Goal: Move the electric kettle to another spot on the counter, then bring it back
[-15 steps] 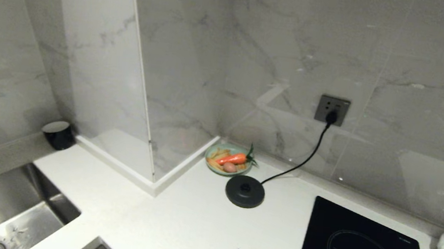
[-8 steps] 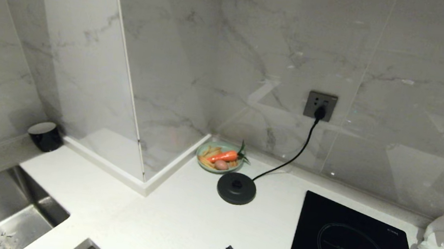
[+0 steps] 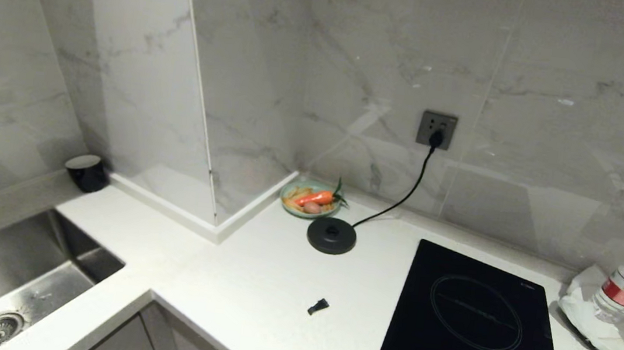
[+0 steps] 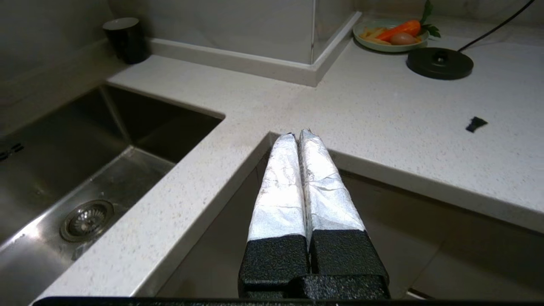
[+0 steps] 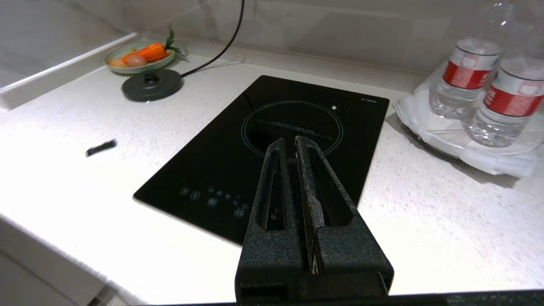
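The steel sink is cut off at the left, the speckled white surface carries, among other things, a round black corded base, no kettle is in any view, and the left hand and right hand are both clenched, empty.

White speckled counter with rounded front edge, L-shaped around the corner, level

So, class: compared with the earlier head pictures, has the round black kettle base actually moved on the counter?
No. The kettle base still sits just in front of the vegetable plate on the counter; the whole view shifted, so the camera moved.
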Controlling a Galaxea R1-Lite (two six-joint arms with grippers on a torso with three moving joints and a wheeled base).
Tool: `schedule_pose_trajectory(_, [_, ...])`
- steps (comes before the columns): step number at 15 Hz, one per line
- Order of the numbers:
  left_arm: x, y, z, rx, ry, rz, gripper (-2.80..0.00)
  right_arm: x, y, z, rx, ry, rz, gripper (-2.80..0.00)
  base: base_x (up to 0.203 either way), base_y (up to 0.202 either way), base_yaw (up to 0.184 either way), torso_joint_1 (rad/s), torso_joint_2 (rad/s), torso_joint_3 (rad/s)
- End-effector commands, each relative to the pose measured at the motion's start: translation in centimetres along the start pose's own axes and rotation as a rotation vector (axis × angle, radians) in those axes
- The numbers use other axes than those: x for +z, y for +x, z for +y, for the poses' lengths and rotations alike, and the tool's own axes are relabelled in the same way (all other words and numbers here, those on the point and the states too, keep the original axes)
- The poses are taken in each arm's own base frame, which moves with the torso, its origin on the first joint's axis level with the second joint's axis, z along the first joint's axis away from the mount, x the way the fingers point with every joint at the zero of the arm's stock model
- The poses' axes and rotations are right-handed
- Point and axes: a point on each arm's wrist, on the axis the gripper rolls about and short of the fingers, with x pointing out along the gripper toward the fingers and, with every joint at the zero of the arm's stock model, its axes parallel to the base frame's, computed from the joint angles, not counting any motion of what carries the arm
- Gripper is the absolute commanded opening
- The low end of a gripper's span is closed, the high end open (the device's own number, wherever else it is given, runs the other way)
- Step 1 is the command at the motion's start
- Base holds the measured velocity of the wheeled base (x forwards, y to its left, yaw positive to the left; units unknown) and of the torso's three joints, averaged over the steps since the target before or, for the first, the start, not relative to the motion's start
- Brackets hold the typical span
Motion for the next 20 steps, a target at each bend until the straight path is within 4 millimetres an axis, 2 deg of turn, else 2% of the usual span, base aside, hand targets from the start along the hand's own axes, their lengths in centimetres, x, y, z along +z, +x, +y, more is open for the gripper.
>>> schedule_pose_trajectory(1, [0.02, 0.01, 0.0, 0.0, 0.001, 0.0, -2.8, -0.01, 0.0, 0.0, -0.001, -0.001, 0.001, -2.8, -0.159, 0.0, 0.005, -0.015, 0.02, 0.017])
schedule_pose_trajectory(12, [-0.02, 0.02, 0.0, 0.001, -0.001, 0.001, -2.8, 0.0, 0.0, 0.0, -0.001, -0.001, 0.0, -2.8, -0.001, 0.001, -0.006, -0.003, 0.0, 0.003])
schedule_pose_trajectory(20, [-0.02, 0.02, 0.01, 0.003, -0.001, 0.001, -2.8, -0.01, 0.0, 0.0, -0.001, -0.001, 0.001, -2.8, 0.001, 0.006, -0.167, 0.001, 0.01, 0.005])
